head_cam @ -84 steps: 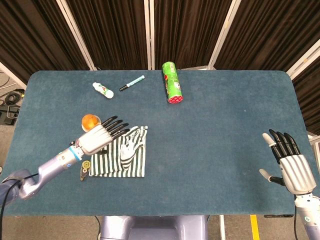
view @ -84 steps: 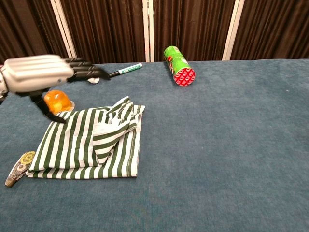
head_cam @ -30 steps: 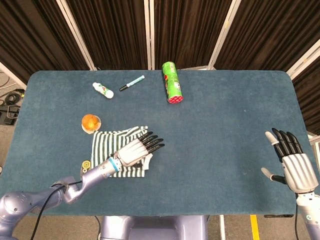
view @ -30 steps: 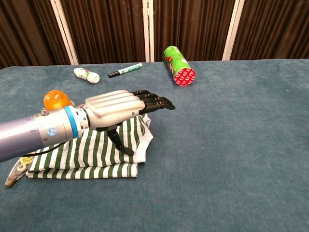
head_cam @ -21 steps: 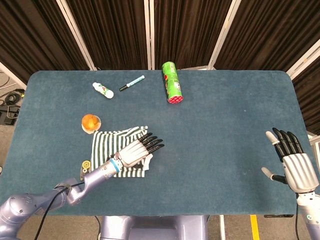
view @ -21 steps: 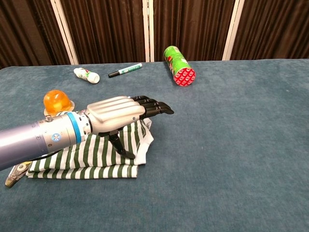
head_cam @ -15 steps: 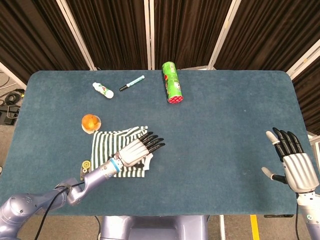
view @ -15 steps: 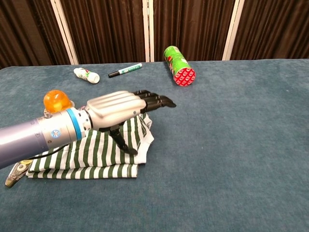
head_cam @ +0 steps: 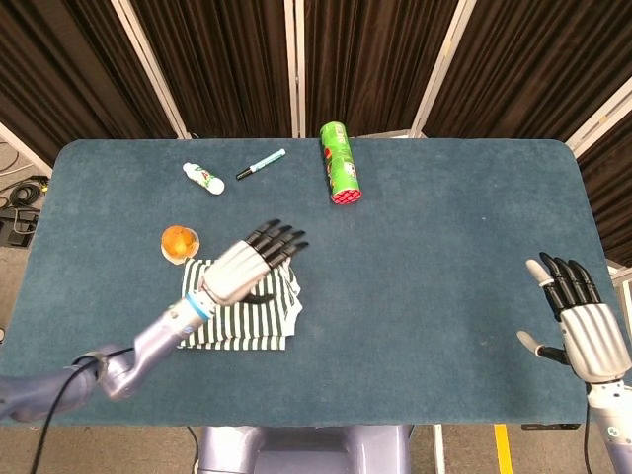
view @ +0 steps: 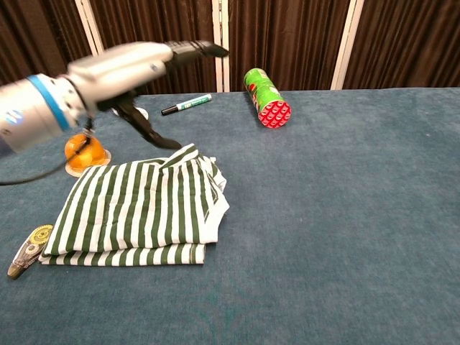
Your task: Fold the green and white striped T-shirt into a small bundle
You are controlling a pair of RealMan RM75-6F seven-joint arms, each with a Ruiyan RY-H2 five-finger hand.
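The shirt (view: 140,208) lies folded flat at the table's (head_cam: 444,247) near-left. Above it hangs the left hand (head_cam: 247,265), fingers straight and empty — risen off the cloth, probably to start another fold. The right hand (head_cam: 583,331) idles spread and empty, unmoved.

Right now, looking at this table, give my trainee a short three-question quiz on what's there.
1. True or false: the left hand grips the striped shirt.
2. What lies nearest the shirt's front left corner: A marker, B tape dispenser, C green can?
3. Fill in: the green can lies on its ____.

Key: 1 false, it hangs above with fingers extended. 2 B, the tape dispenser. 3 side.
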